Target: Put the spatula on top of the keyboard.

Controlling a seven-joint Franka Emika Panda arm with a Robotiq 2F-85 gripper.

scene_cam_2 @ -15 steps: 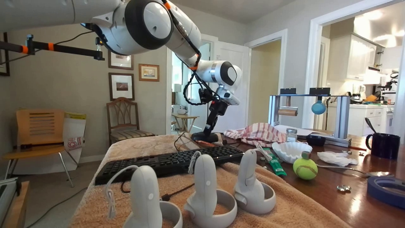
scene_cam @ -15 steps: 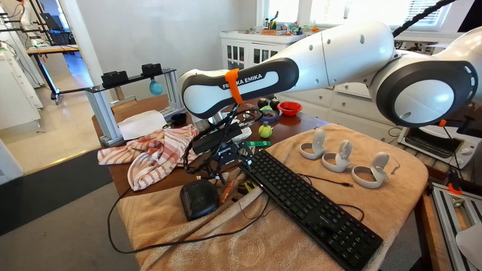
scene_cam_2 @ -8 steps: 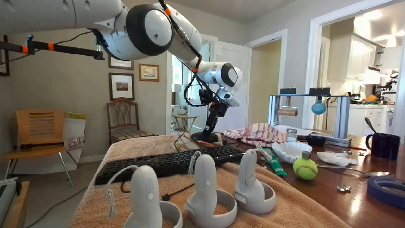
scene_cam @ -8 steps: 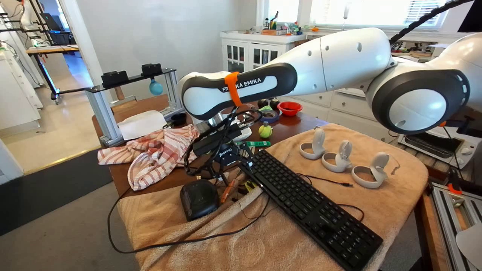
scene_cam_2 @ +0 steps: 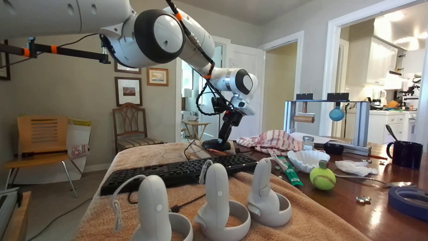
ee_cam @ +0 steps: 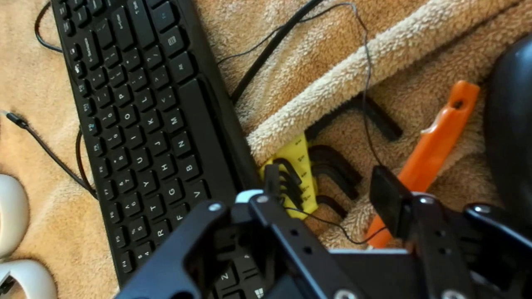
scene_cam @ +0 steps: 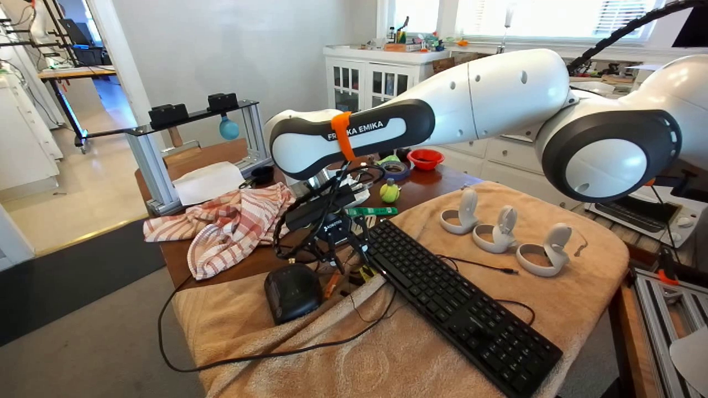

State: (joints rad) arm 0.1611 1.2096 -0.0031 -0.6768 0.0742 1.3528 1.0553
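Observation:
The long black keyboard lies diagonally on the tan towel; in the wrist view the keyboard fills the left side. What looks like the spatula is an orange handle with a hole at its end, lying on the towel beside the keyboard. Its other end is hidden behind the gripper. In an exterior view the orange handle shows just below the fingers. My gripper is partly open, pointing down, low between keyboard and a dark rounded object. Its right finger overlaps the orange handle; no grip shows.
A yellow hex-key holder with black keys lies under the gap between the fingers. The dark rounded object sits close by. Thin wires cross the towel. White controllers stand beyond the keyboard, and a striped cloth lies behind.
The arm has sunk a little and the gripper has shifted slightly. Its fingers have drawn closer together. Keyboard, orange handle and dark object have stayed in place.

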